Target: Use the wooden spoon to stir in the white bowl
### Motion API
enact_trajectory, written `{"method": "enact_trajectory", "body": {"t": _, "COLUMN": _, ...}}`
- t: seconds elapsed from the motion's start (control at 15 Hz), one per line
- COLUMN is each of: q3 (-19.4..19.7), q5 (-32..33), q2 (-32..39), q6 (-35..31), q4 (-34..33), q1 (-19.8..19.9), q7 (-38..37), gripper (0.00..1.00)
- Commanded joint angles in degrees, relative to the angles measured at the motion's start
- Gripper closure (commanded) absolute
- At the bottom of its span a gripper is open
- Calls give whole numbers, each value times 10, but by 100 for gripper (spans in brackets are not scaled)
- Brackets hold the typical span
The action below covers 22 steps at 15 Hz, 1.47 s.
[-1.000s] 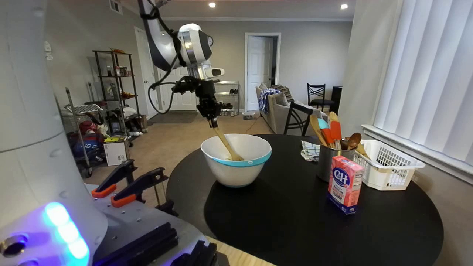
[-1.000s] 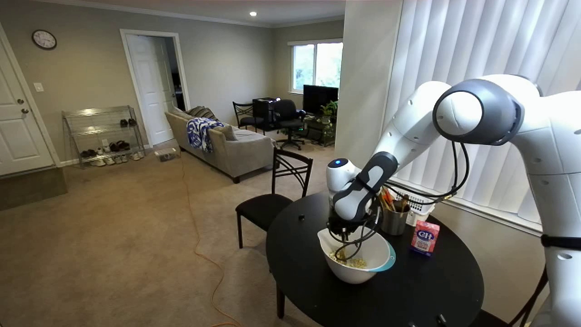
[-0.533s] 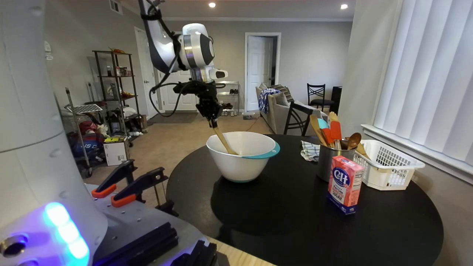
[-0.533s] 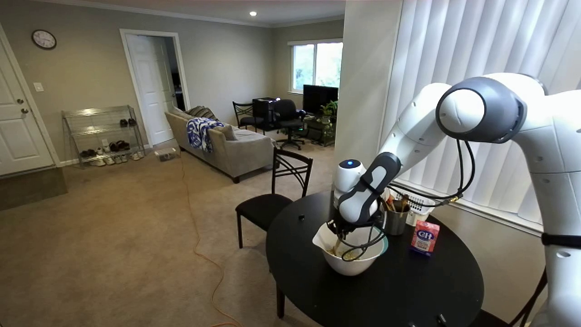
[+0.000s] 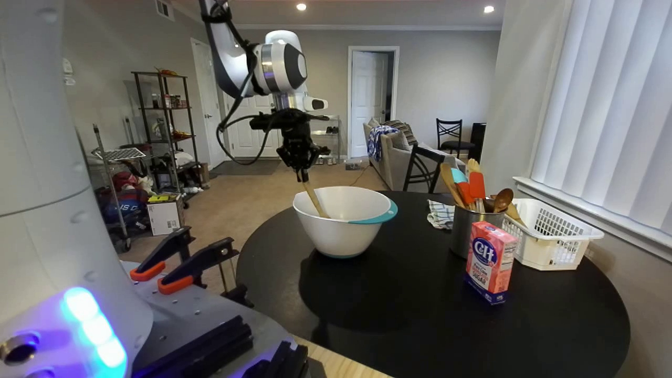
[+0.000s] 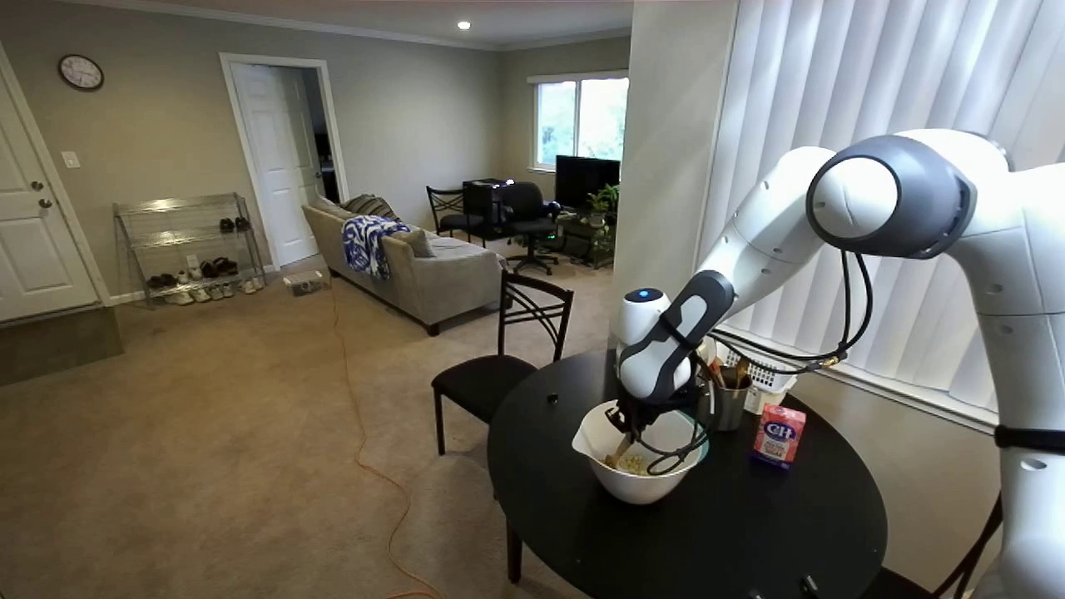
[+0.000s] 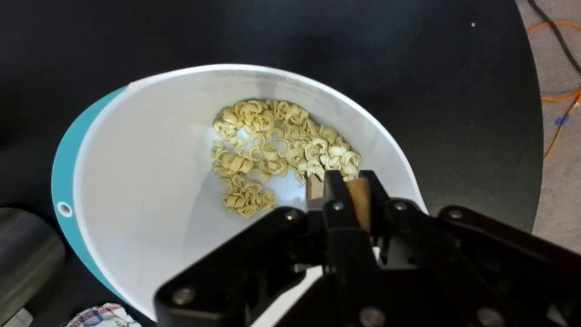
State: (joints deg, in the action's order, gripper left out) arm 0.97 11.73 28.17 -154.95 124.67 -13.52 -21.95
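The white bowl [image 5: 338,236] stands on the round black table, with a teal grip on one side of its rim. It shows in both exterior views [image 6: 636,492] and in the wrist view [image 7: 145,172]. Curled pasta pieces [image 7: 272,145] lie in its bottom. My gripper [image 5: 303,177] is above the bowl's rim, pointing down, and shut on the handle of the wooden spoon [image 5: 315,200]. The spoon slants down into the bowl; its lower end is hidden by the bowl wall there. In the wrist view the gripper [image 7: 352,181] has the handle [image 7: 361,200] between its fingers.
A metal utensil holder [image 5: 475,231], a pink sugar box [image 5: 491,262], a white slatted basket [image 5: 556,236] and a checked cloth [image 5: 441,214] stand or lie on the table [image 5: 420,325] beside the bowl. A black chair [image 6: 491,378] stands at the table's edge.
The bowl has shifted and turned, its teal grip now at the right in an exterior view. The gripper has moved slightly, and the spoon's lower end has swung left and stands steeper.
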Motion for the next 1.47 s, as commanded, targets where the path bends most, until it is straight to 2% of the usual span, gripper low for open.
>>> {"method": "enact_trajectory", "body": {"t": 0.0, "q3": -14, "q5": -9, "q2": -8, "q6": 91, "q4": -1, "q1": 1, "q7": 65, "gripper": 95}}
{"method": "enact_trajectory", "body": {"t": 0.27, "q3": -19, "q5": 4, "q2": -1, "q6": 174, "q4": -22, "q1": -3, "q7": 89, "gripper": 95}}
{"method": "enact_trajectory", "body": {"t": 0.67, "q3": -25, "q5": 21, "q2": 6, "q6": 244, "q4": -44, "q1": -5, "q7": 107, "gripper": 95}}
{"method": "enact_trajectory", "body": {"t": 1.07, "q3": -8, "q5": 107, "q2": 14, "q6": 371, "q4": -68, "q1": -32, "q7": 69, "gripper": 95}}
{"method": "enact_trajectory", "body": {"t": 1.4, "q3": -9, "q5": 162, "q2": 22, "q6": 422, "q4": -85, "q1": -39, "q7": 57, "gripper": 95}}
